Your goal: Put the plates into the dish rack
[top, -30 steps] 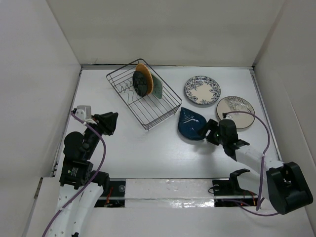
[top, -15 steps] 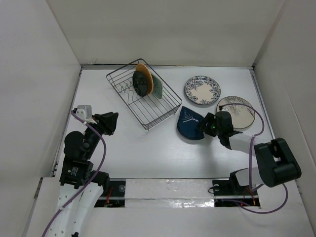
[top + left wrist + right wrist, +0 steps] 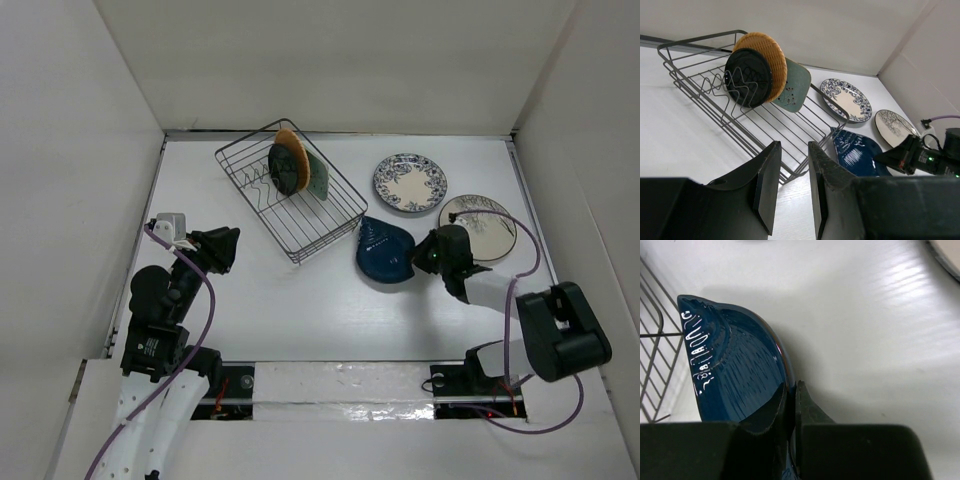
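Observation:
The silver wire dish rack (image 3: 345,192) (image 3: 694,54) holds three plates on edge: a tan woven disc (image 3: 295,142) (image 3: 772,49), a small black one (image 3: 285,170) (image 3: 747,78) and a pale green one (image 3: 321,180) (image 3: 796,89). The dark blue leaf-shaped plate (image 3: 381,250) (image 3: 735,375) (image 3: 856,155) lies on the table right of the rack. My right gripper (image 3: 421,258) (image 3: 791,390) is shut on its right rim, one finger inside the dish and one outside. My left gripper (image 3: 226,248) (image 3: 792,150) hovers left of the rack, jaws apart with nothing between them.
A blue-white floral plate (image 3: 409,182) (image 3: 845,98) and a cream plate with a dark rim (image 3: 482,220) (image 3: 894,127) lie flat at the right rear. White walls enclose the table on three sides. The rack's right corner is close to the blue plate.
My right gripper has closed on the blue plate's rim after its arm swung round. The plate has shifted slightly left. The left arm has not moved.

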`<state>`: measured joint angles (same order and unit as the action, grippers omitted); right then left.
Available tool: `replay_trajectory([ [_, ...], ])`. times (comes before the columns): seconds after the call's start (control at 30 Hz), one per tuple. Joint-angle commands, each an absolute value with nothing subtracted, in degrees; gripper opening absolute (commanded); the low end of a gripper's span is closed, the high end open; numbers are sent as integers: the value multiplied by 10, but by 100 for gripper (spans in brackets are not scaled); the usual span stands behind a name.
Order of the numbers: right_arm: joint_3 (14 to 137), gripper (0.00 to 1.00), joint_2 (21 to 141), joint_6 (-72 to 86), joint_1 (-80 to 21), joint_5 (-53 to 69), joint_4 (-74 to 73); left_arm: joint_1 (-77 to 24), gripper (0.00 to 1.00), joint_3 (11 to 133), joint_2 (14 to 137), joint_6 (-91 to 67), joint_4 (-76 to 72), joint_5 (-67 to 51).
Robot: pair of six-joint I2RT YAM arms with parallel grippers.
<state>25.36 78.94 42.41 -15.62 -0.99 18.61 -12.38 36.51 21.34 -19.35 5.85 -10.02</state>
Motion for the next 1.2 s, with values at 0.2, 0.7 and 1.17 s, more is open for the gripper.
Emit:
replay_trajectory([
  [0.2, 275, 0, 452, 379, -235, -209, 2, -127, 25, 376, 221, -191, 31, -105],
  [0.7, 788, 0, 847, 76, -445, -341, 30, -127, 25, 380, 211, -190, 34, -103],
  [1.17, 1439, 0, 1354, -142, -475, -462, -37, -127, 25, 382, 214, -187, 42, -87],
])
